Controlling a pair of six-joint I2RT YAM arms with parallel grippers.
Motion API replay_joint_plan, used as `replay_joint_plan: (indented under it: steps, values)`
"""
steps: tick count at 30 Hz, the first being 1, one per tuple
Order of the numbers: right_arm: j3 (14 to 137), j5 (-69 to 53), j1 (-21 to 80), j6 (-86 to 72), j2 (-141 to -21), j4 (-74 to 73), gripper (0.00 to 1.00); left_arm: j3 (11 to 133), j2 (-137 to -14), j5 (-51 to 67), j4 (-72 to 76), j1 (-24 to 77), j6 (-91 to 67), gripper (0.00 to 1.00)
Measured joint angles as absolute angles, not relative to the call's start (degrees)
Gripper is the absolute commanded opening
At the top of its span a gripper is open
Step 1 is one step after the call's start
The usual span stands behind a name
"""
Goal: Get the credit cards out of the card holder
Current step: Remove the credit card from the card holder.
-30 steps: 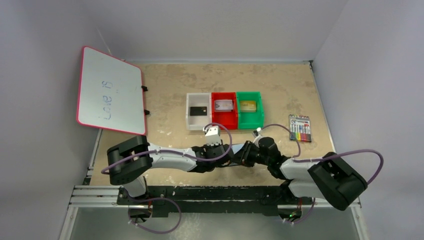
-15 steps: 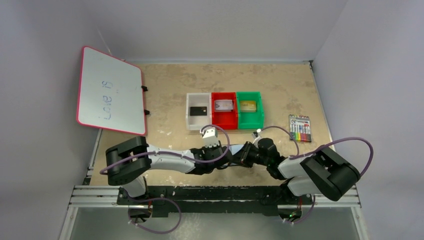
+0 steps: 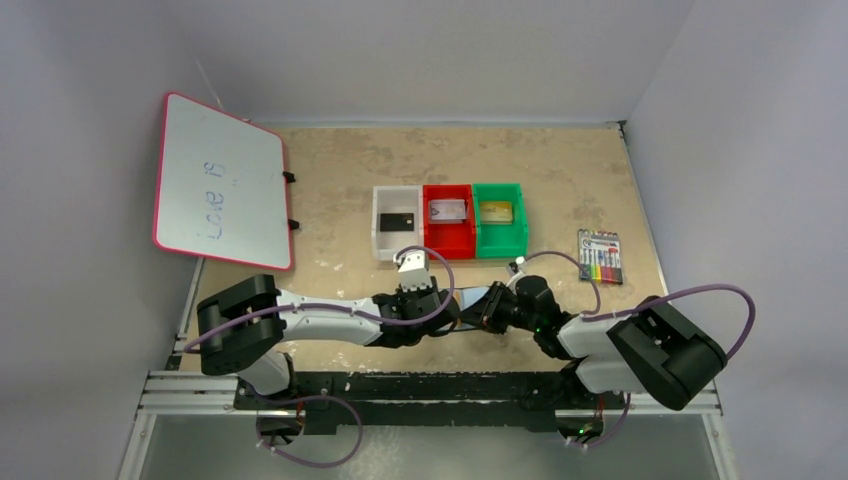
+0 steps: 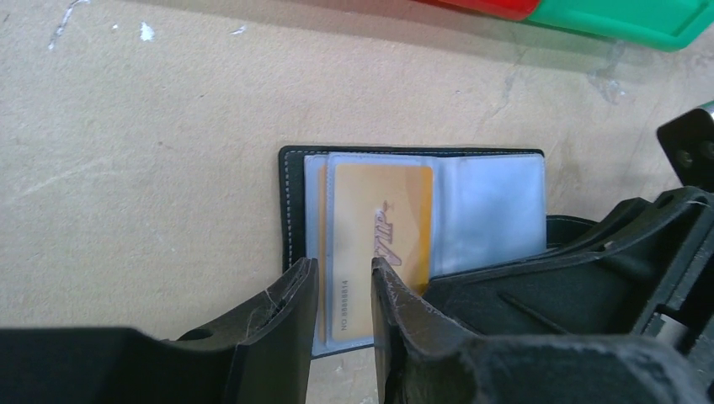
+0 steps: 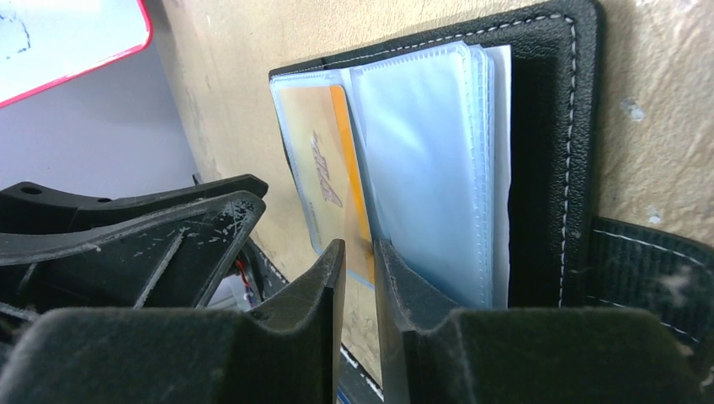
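The black card holder [image 4: 290,202] lies open on the table, clear sleeves up, also in the right wrist view [image 5: 539,168]. An orange-gold card [image 4: 383,219] sits in its left sleeve [image 5: 324,168]. My left gripper [image 4: 343,265] is at the sleeve's near edge, jaws a narrow gap apart with nothing between the tips. My right gripper [image 5: 358,244] is at the sleeve stack's edge, jaws slightly apart. In the top view both grippers [image 3: 452,312] [image 3: 482,308] meet over the holder and hide it. A black card [image 3: 397,220], a silver card [image 3: 448,210] and a gold card [image 3: 496,211] lie in the bins.
White [image 3: 385,245], red [image 3: 448,240] and green [image 3: 500,243] bins stand in a row just beyond the grippers. A marker pack [image 3: 600,256] lies at the right. A red-framed whiteboard [image 3: 220,185] leans at the far left.
Both grippers stay at the holder. The left arm's near links have swung left and its wrist has edged left. The right arm's elbow has shifted a little.
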State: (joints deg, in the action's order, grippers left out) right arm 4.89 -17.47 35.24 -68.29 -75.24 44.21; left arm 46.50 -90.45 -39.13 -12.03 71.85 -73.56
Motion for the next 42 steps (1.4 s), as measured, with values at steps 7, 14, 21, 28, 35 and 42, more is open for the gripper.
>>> replay_joint_plan:
  steps: [7, 14, 21, 28, 35, 42]
  values:
    - [4.91, -17.47, 35.24, -68.14, -75.31, 44.23, 0.23, 46.48, -90.74, -37.5, -7.64, 71.44, -72.23, 0.29]
    - [4.91, -17.5, 35.24, -68.1, -75.31, 44.36, 0.25, 46.48, -93.56, -36.42, -6.96, 70.91, -72.64, 0.29]
    - [4.93, -17.47, 35.24, -67.92, -75.2, 44.34, 0.25, 46.5, -94.04, -36.71, -6.85, 70.89, -72.86, 0.28]
    - [5.02, -17.5, 35.24, -67.92, -75.22, 44.62, 0.25, 46.65, -95.0, -36.69, -5.34, 70.89, -72.9, 0.25]
    - [5.02, -17.47, 35.24, -68.18, -75.22, 44.93, 0.18, 46.06, -95.44, -36.42, -2.74, 70.83, -74.24, 0.23]
    - [4.51, -17.34, 35.24, -69.1, -73.91, 44.91, 0.0, 45.3, -95.44, -36.71, -1.37, 70.91, -75.31, 0.22]
